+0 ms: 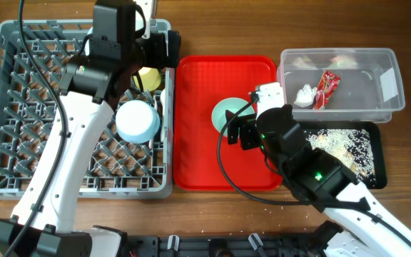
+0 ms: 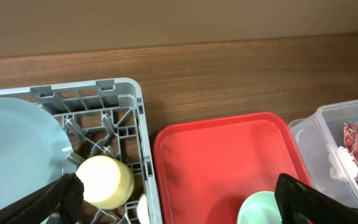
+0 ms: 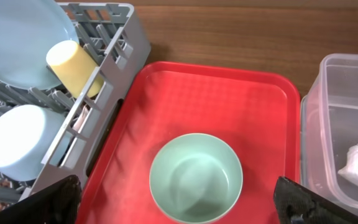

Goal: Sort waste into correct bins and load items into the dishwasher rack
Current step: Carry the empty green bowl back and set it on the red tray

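My right tool (image 3: 176, 204) hangs spread wide above the pale green bowl (image 3: 196, 177) on the red tray (image 3: 229, 93); I should drop one finger inside its rim, then pinch.

Robot lab bench, mock dish-clearing station.
Wooden desk (image 1: 212, 28); cabled left arm (image 1: 73, 150) and right arm (image 1: 327, 178) at near edge; dishwasher rack (image 1: 48, 27) at left edge; red tray (image 1: 191, 157) mid-desk; clear tub (image 1: 348, 51) by far right corner.

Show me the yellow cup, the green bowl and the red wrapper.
yellow cup (image 3: 73, 65): right wrist view, its side wall.
green bowl (image 3: 196, 180): right wrist view, inner bottom.
red wrapper (image 1: 327, 89): overhead view, its middle.
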